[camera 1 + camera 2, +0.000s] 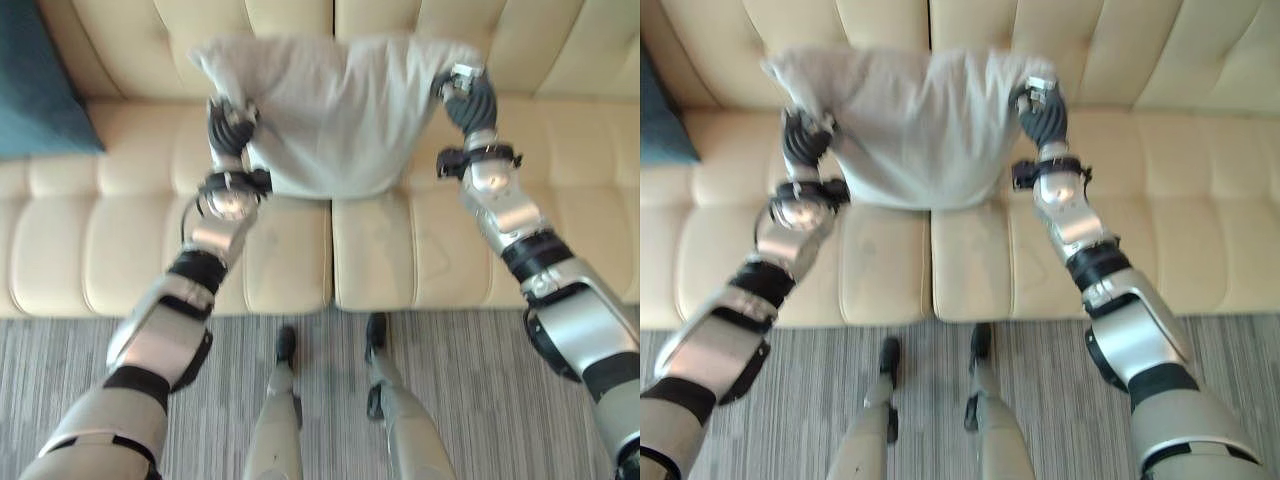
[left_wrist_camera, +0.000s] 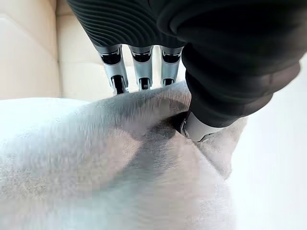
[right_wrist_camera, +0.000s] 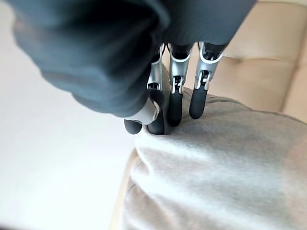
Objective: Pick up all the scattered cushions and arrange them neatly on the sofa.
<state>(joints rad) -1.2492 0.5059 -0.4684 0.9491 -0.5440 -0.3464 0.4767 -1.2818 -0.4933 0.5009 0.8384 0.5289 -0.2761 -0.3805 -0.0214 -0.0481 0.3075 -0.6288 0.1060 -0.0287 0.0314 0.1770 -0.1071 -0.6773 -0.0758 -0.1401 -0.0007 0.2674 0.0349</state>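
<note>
Left hand point(image 1: 232, 125) pinching the nine o'clock edge, right hand point(image 1: 470, 98) pinching three o'clock, so the grey cushion point(image 1: 330, 115) hangs between them, long axis crosswise, sofa backrest point(image 1: 290, 18) just beyond at twelve.

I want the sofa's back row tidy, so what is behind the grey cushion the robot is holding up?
Behind the grey cushion, pinched by the left hand and right hand, is the sofa backrest; the covered stretch stays hidden.
</note>
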